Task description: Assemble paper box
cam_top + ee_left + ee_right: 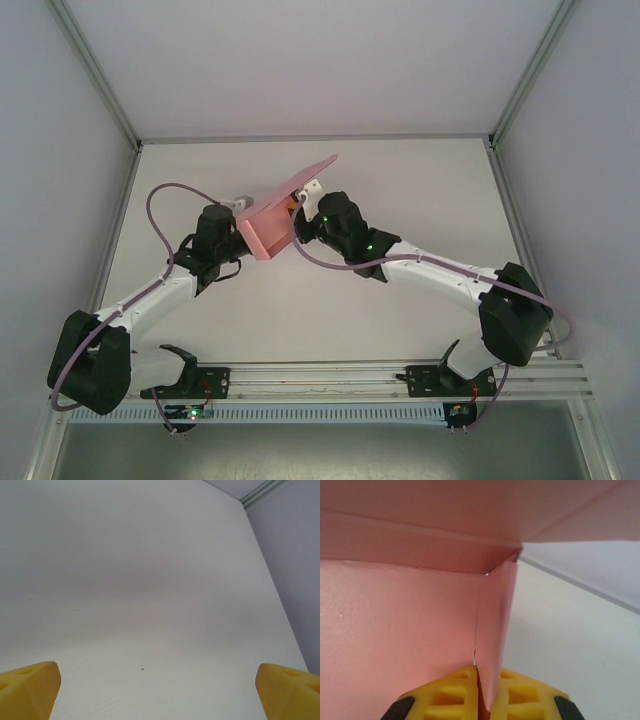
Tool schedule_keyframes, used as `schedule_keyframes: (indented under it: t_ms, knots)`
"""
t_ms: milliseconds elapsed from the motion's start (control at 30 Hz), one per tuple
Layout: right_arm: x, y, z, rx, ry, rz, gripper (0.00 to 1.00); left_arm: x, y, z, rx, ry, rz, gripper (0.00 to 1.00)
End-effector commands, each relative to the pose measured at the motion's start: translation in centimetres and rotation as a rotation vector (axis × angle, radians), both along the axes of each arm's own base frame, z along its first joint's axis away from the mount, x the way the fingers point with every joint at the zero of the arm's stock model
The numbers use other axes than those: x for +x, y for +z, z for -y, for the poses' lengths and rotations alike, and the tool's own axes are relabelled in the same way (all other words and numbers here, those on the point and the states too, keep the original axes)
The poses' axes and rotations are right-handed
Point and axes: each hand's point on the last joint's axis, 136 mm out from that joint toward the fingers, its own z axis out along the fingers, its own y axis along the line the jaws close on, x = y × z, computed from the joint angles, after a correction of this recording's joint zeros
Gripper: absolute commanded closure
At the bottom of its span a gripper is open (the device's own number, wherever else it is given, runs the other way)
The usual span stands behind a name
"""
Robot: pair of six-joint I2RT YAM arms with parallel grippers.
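Yellow pads (450,695) up close: right jaws clenched on a side wall of the pink box (395,625), likely steadying it for folding. Left jaws spread wide, nothing between them, just beside it over the tabletop (150,580).

White table (430,200), seemingly grey walls (60,150).

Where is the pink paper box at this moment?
In the top view the paper box is over the middle of the table, just left of the right tool, which pinches one wall in the right wrist view.
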Motion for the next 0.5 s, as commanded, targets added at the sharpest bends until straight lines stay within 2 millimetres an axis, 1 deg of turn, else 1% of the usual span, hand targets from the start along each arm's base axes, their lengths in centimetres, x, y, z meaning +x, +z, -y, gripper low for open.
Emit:
schedule_keyframes:
  t_ms: [0,100,167,233,333,400,467]
  knots:
    - [-3.4,-4.6,-2.4,0.071,0.267,-0.175,0.97,-1.8,8.1,4.9,-0.103,-0.224,0.244,0.0]
    - [-2.8,-2.1,-1.3,0.294,0.325,-0.222,0.96,-1.5,6.7,4.4,-0.062,-0.191,0.212,0.0]
    - [-2.0,-1.3,-0.2,0.35,0.306,-0.233,0.95,-1.2,5.4,3.7,-0.018,-0.157,0.185,0.0]
    - [-1.3,-1.0,1.0,0.335,0.26,-0.215,0.95,-1.0,3.5,2.6,0.053,-0.111,0.145,0.0]
    - [-0.9,-0.3,3.1,0.291,0.183,-0.172,0.95,-1.0,0.5,0.7,0.165,-0.038,0.062,0.0]
    - [-0.5,-0.2,5.0,0.242,0.095,-0.152,0.95,-1.3,-1.2,-0.7,0.227,0.018,0.001,0.0]
    - [-0.2,-0.7,7.2,0.183,0.0,-0.151,0.95,-1.6,-2.6,-2.5,0.292,0.09,-0.051,0.0]
